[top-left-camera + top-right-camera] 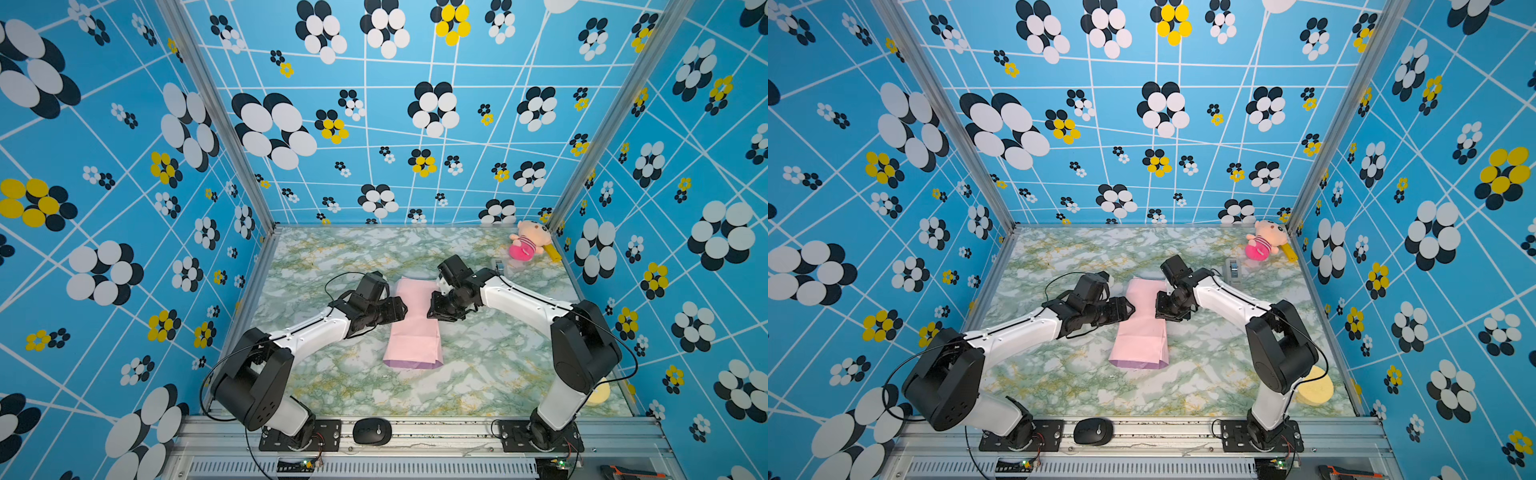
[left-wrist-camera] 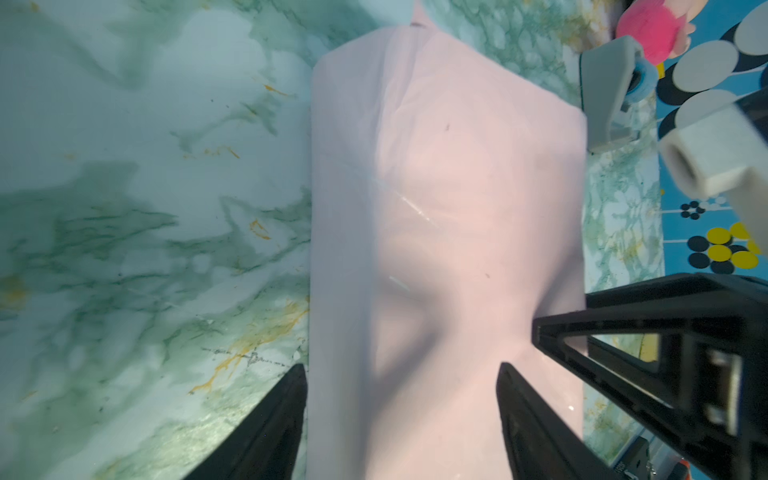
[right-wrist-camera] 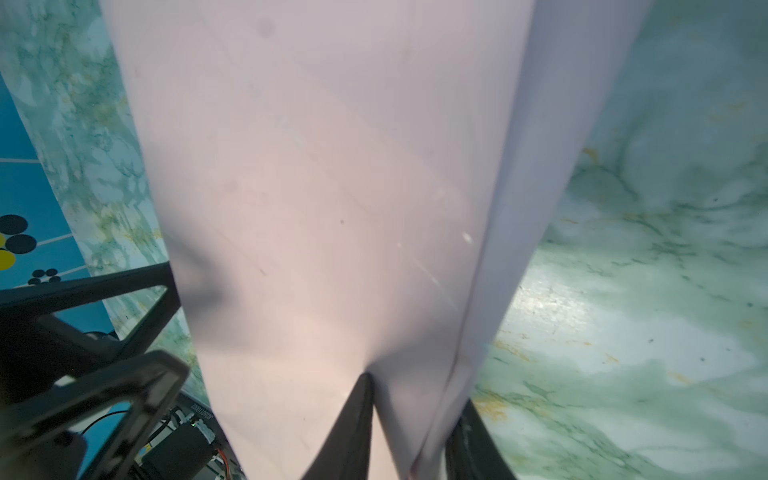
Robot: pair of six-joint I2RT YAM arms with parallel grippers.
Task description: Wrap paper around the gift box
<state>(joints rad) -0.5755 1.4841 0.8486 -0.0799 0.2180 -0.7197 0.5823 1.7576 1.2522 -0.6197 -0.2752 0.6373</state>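
Observation:
The paper lies pale pink side out as a long folded wrap in the middle of the table, with a lilac edge showing at its near end. The gift box is hidden inside it. My left gripper is at the wrap's left side and stands open, one finger beside the paper, the other on top. My right gripper is at the right side, shut on a raised fold of the paper.
A grey tape dispenser stands behind the right arm. A plush toy sits in the back right corner. A yellow sponge lies near the right arm's base. A black mouse rests on the front rail.

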